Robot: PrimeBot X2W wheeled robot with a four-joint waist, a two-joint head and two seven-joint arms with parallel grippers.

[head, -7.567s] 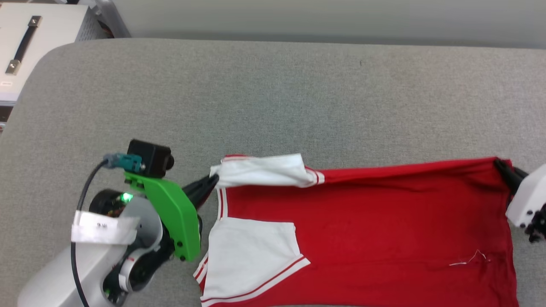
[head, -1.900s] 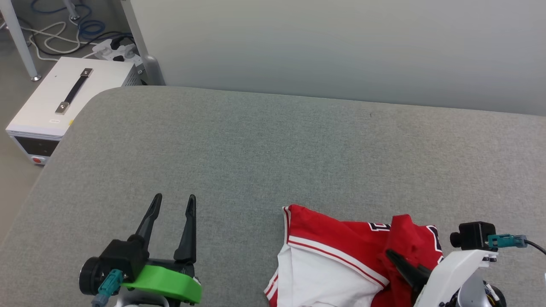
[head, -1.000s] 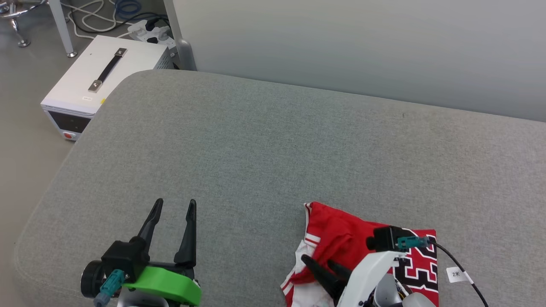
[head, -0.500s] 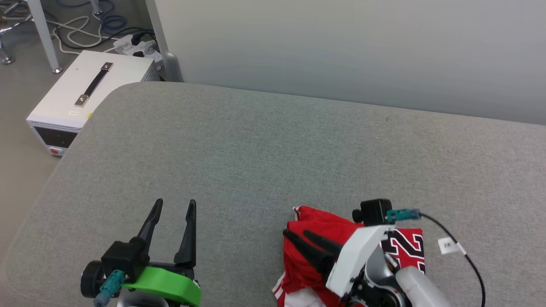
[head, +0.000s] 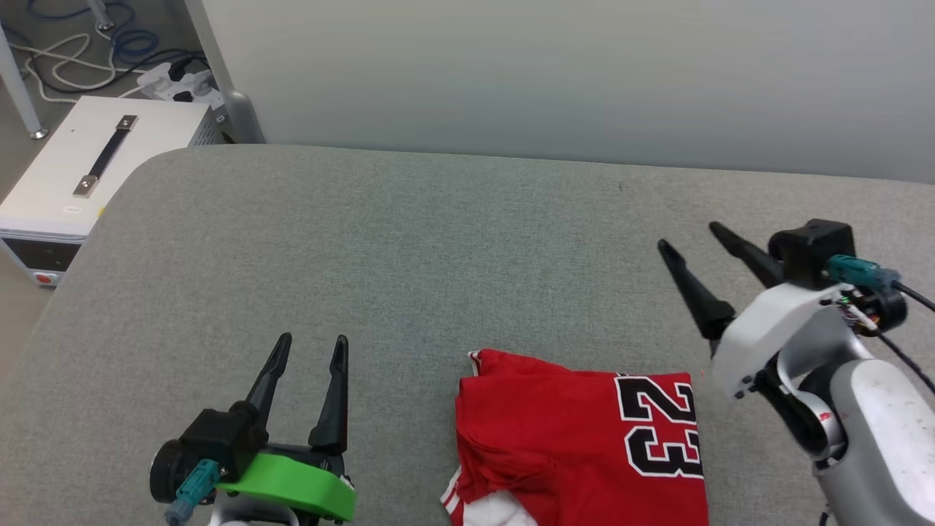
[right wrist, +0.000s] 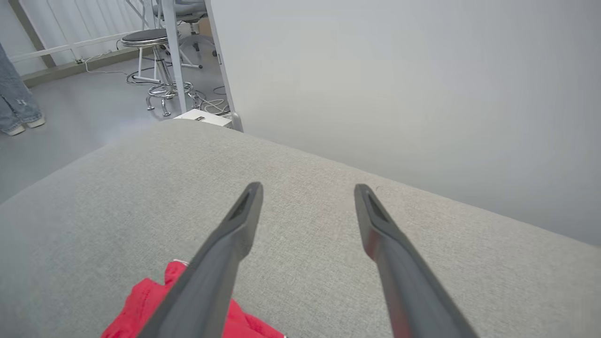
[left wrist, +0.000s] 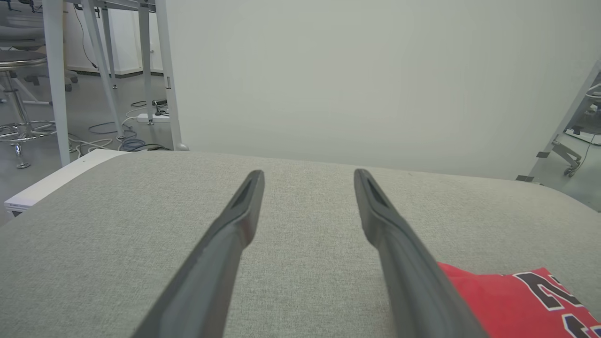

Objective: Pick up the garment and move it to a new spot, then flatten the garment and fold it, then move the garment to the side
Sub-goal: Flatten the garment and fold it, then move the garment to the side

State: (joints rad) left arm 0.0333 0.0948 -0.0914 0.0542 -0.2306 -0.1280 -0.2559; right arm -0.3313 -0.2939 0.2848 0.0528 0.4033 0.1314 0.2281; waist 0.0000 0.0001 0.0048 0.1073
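Observation:
The garment (head: pixel 577 438), a red jersey folded into a rough rectangle with the black number 23 facing up, lies on the grey padded table (head: pixel 438 241) near its front edge. A strip of white sleeve peeks out at its lower left. My left gripper (head: pixel 312 341) stands open to the left of the garment, apart from it, fingers empty. My right gripper (head: pixel 690 235) is open and empty too, raised above the table to the right of the garment. A corner of the garment (left wrist: pixel 516 300) shows at the lower right of the left wrist view, and its red edge (right wrist: pixel 141 305) at the bottom left of the right wrist view.
A white box with a black handle (head: pixel 80 175) sits on the floor off the table's far left corner, with cables (head: pixel 109 51) behind it. A pale wall (head: pixel 555 73) runs along the table's far edge. A person's legs (right wrist: pixel 14 103) stand far off beside a stool (right wrist: pixel 159 61).
My right gripper has let go of the garment, lifted off it and swung right. The garment now lies folded with the 23 showing. The head camera has shifted; the left gripper has opened and moved.

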